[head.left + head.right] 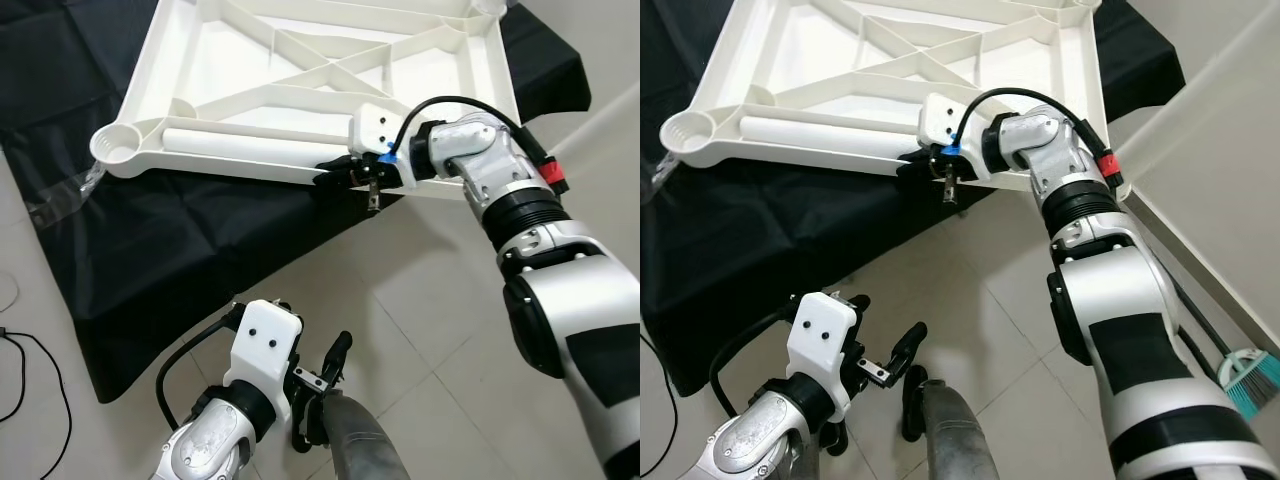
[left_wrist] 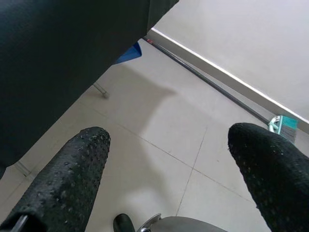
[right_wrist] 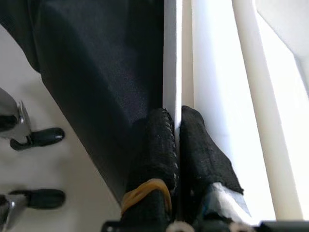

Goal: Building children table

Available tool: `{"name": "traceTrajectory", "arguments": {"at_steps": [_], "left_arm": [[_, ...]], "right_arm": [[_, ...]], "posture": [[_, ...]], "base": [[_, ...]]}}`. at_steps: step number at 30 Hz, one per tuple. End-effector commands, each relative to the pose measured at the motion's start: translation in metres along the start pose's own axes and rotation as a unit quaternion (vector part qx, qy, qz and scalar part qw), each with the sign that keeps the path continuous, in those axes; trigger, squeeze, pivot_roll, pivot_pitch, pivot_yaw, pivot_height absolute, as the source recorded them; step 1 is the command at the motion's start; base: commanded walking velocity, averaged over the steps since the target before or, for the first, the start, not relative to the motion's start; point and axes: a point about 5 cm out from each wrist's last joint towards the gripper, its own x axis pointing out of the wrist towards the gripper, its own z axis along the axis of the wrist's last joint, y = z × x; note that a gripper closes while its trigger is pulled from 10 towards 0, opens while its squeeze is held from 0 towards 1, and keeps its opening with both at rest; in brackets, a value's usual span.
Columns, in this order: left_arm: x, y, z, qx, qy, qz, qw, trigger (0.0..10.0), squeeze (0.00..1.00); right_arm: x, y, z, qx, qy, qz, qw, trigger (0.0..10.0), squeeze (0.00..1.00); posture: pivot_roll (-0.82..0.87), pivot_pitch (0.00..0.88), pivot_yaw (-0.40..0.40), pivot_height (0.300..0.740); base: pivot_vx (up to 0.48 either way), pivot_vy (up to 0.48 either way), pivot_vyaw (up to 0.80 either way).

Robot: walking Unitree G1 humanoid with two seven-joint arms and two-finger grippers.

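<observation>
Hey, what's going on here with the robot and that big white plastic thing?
The robot is working on an upside-down white children's table top lying on a black cloth over a raised table. Its right gripper has its jaws pinched on the near rim of the table top, as the right wrist view shows. A loose white table leg lies inside the tray. The left gripper hangs open over the floor, holding nothing.

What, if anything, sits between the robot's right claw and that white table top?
Nothing visible does. The right gripper is already closed on the near rim of the upturned white table top, one finger on each side, over the black cloth.
</observation>
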Motion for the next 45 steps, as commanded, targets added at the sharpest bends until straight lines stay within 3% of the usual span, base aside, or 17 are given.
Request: {"name": "traceTrajectory", "arguments": {"at_steps": [1, 2, 4, 5, 6, 11, 16, 18, 19, 24, 26, 29, 32, 38, 45], "left_arm": [[0.000, -0.002, -0.007, -0.012, 0.016, -0.004, 1.000, 10.0, 0.00], [0.000, -0.002, -0.007, -0.012, 0.016, -0.004, 1.000, 10.0, 0.00], [0.000, -0.002, -0.007, -0.012, 0.016, -0.004, 1.000, 10.0, 0.00], [0.000, -0.002, -0.008, -0.011, 0.016, -0.004, 1.000, 10.0, 0.00], [0.000, -0.001, -0.008, -0.011, 0.017, -0.004, 1.000, 10.0, 0.00], [0.000, -0.001, -0.008, -0.011, 0.017, -0.004, 1.000, 10.0, 0.00], [0.001, -0.001, -0.007, -0.010, 0.016, -0.003, 1.000, 10.0, 0.00], [0.001, -0.001, -0.008, -0.009, 0.016, -0.003, 1.000, 10.0, 0.00], [0.000, -0.001, -0.007, -0.009, 0.015, -0.002, 1.000, 10.0, 0.00], [0.000, 0.000, -0.007, -0.009, 0.016, -0.002, 1.000, 10.0, 0.00], [0.000, 0.000, -0.007, -0.008, 0.016, -0.002, 1.000, 10.0, 0.00], [0.000, 0.000, -0.007, -0.008, 0.016, -0.002, 1.000, 10.0, 0.00], [0.000, 0.000, -0.008, -0.007, 0.017, -0.002, 1.000, 10.0, 0.00], [0.000, 0.000, -0.008, -0.007, 0.017, -0.003, 1.000, 10.0, 0.00], [-0.001, 0.000, -0.008, -0.006, 0.018, -0.003, 1.000, 10.0, 0.00]], "right_arm": [[-0.002, 0.010, -0.027, -0.016, 0.094, -0.008, 0.995, 0.0, 0.00], [-0.005, 0.006, -0.032, -0.058, 0.141, -0.041, 0.987, 0.0, 0.00], [-0.005, 0.006, -0.032, -0.058, 0.141, -0.041, 0.987, 0.0, 0.00], [-0.007, 0.002, -0.035, -0.086, 0.171, -0.066, 0.979, 9.2, 0.00], [-0.010, -0.003, -0.034, -0.078, 0.173, -0.095, 0.977, 10.0, 0.00], [-0.013, -0.009, -0.029, -0.043, 0.146, -0.124, 0.981, 10.0, 0.00], [-0.017, -0.012, -0.025, -0.067, 0.130, -0.128, 0.981, 10.0, 0.00], [-0.017, -0.011, -0.022, -0.068, 0.110, -0.120, 0.984, 10.0, 0.00], [-0.015, -0.010, -0.014, -0.050, 0.056, -0.109, 0.991, 10.0, 0.00], [-0.010, -0.006, -0.008, -0.047, 0.009, -0.097, 0.994, 10.0, 0.00], [-0.008, -0.006, -0.004, -0.026, -0.022, -0.093, 0.995, 10.0, 0.00], [-0.008, -0.003, 0.002, 0.002, -0.080, -0.052, 0.995, 10.0, 0.00], [-0.015, 0.001, 0.006, 0.039, -0.136, 0.025, 0.990, 10.0, 0.00], [-0.025, 0.004, 0.007, 0.063, -0.171, 0.094, 0.979, 10.0, 0.00], [-0.024, 0.006, 0.005, 0.047, -0.161, 0.099, 0.981, 10.0, 0.00]], "posture": [[0.11, 0.380, -0.156, 0.740], [0.10, 0.380, -0.157, 0.740], [0.10, 0.380, -0.157, 0.740], [0.10, 0.380, -0.157, 0.740], [0.10, 0.380, -0.157, 0.740], [0.10, 0.381, -0.155, 0.740], [0.10, 0.381, -0.154, 0.740], [0.10, 0.381, -0.154, 0.740], [0.10, 0.387, -0.157, 0.740], [0.10, 0.387, -0.154, 0.740], [0.10, 0.388, -0.152, 0.740], [0.10, 0.388, -0.152, 0.740], [0.10, 0.386, -0.150, 0.740], [0.10, 0.382, -0.149, 0.740], [0.11, 0.375, -0.145, 0.740]], "base": [[0.000, 0.000, 0.00], [0.000, 0.000, 0.00], [0.000, 0.000, 0.00], [0.000, 0.000, 0.00], [0.000, 0.000, 0.00], [0.000, 0.000, 0.00], [0.000, 0.000, 0.00], [0.000, 0.000, 0.00], [0.000, 0.000, 0.00], [0.000, 0.000, 0.00], [0.000, 0.000, 0.00], [0.000, 0.000, 0.00], [0.000, 0.000, 0.00], [0.000, 0.000, 0.00], [0.000, 0.000, 0.00]]}}
